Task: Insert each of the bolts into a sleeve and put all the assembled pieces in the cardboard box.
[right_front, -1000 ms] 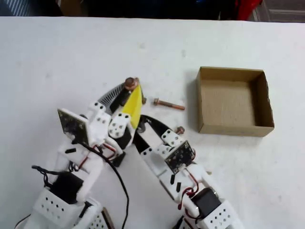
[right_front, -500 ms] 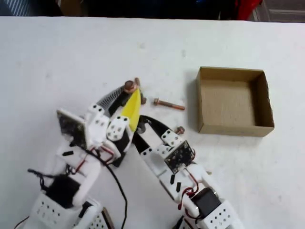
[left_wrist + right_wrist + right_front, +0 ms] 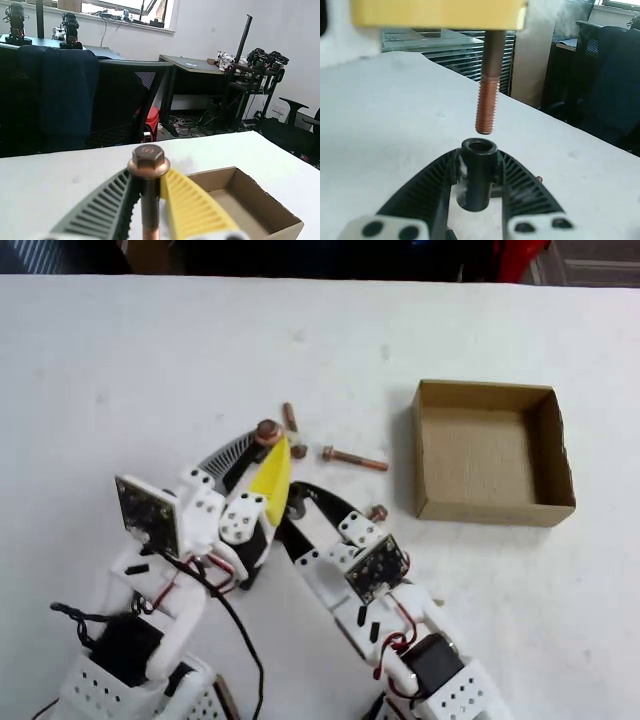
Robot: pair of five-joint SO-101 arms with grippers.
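- Bolt gripped upright in my left jaws. They are closed on its shank just below the six-sided head, one finger grey and the other yellow.
- Below it is a sleeve, a short black tube. It stands upright in my right jaws, which are closed on its sides, and its open mouth faces up.
- The bolt's long axis runs straight up and down, with the head on top and the threaded end pointing down at the sleeve's mouth.
- The threaded tip hangs just above that mouth without touching it. From my right wrist it looks close to centred over the hole.
- Both pieces are held over the tabletop, between my two arms. They sit to one side of the cardboard box and apart from it.
- As I judge it, the step in hand is lowering the bolt into the sleeve.
- To do this well, I should keep the bolt plumb and bring the tip exactly over the hole before going down. My right jaws should stay steady, the descent should be slow, and neither grip should loosen until the threads are well inside.
- A tilted bolt would likely catch on the rim or push the sleeve askew.
- One loose bolt lies flat on the tabletop between my jaws and the box. A second loose bolt lies flat just beside the held bolt's head.
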